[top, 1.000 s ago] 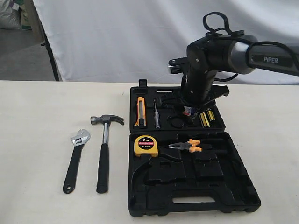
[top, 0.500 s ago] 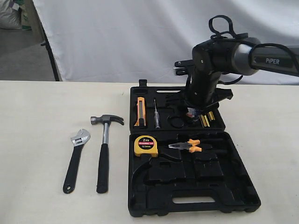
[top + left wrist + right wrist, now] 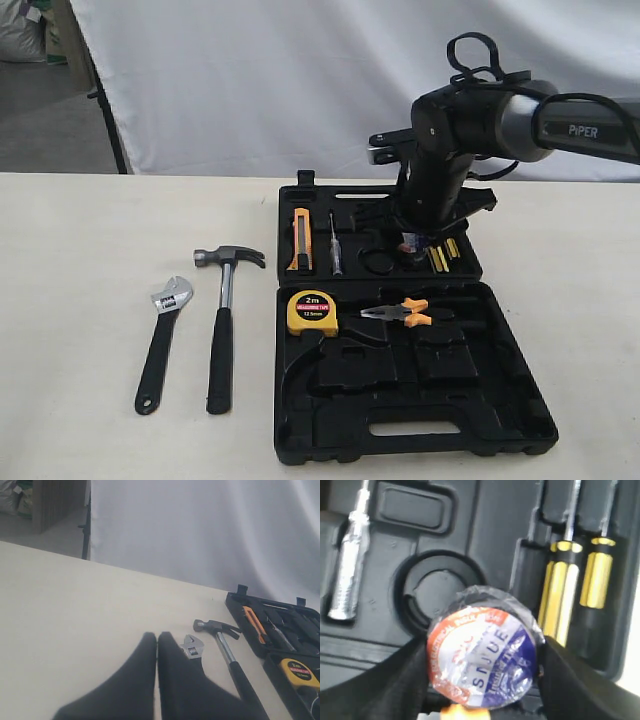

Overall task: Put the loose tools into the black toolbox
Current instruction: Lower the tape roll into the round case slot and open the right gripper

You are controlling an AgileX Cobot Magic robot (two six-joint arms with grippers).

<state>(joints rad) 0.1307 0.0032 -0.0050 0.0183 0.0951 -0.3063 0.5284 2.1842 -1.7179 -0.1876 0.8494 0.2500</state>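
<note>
Over the far half of the black plastic toolbox (image 3: pixel 500 420), your right pincer (image 3: pixel 482 662) clamps the small black tape roll (image 3: pixel 482 650); your left pincer (image 3: pixel 157 637) is closed, empty.

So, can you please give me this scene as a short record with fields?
right fingers: closed on small black tape roll with blue-red label, near empty round recess
left fingers: closed, empty
outside box, on cream table: silver adjustable wrench with black handle; claw hammer with black handle
large black plastic toolbox: open, lying flat
</note>
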